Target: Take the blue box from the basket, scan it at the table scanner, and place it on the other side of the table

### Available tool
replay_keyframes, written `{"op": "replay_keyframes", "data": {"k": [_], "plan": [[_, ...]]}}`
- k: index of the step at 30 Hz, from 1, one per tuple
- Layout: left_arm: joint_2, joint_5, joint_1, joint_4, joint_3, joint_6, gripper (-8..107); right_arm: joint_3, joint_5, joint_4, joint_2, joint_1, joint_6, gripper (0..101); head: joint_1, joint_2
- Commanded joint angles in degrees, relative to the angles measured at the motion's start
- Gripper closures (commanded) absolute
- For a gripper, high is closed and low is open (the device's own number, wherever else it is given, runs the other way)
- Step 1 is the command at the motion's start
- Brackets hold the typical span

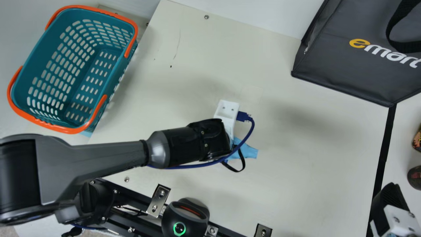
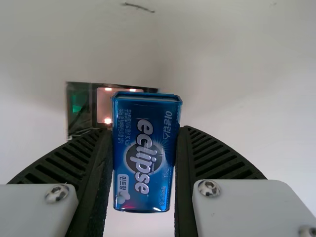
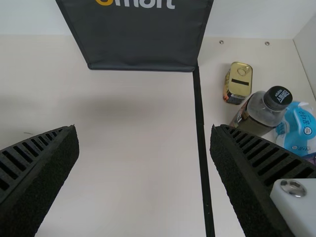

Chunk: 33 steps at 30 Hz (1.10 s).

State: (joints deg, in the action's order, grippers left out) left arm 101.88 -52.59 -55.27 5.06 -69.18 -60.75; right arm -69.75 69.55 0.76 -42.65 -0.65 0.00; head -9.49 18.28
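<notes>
Blue box pinched by its narrow sides in our left pincer, near the glassy scanner window, probably baring a broad face for reading; our right pincer gapes empty

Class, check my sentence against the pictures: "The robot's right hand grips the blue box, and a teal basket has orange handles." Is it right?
Not quite: the left hand grips the blue box, as the left wrist view shows. The rest stands: the teal basket has orange handles.
</notes>
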Motion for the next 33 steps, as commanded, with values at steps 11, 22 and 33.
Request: {"op": "replay_keyframes", "data": {"k": [11, 22, 33], "plan": [[6.73, -3.49, -2.24, -1.61, -12.30, -1.73, 107, 0.00, 0.00, 0.00, 0.00, 0.00, 0.00, 6, 1.57, 0.14], [13.74, -3.99, -3.23, -3.51, -19.46, -3.99, 107, 0.00, 0.00, 0.00, 0.00, 0.00, 0.00, 6, 1.57, 0.14], [17.84, -5.60, -3.69, -3.64, -22.02, -5.33, 94, 0.00, -0.06, 0.00, 0.00, 0.00, 0.00, 6, 1.57, 0.14]]}}
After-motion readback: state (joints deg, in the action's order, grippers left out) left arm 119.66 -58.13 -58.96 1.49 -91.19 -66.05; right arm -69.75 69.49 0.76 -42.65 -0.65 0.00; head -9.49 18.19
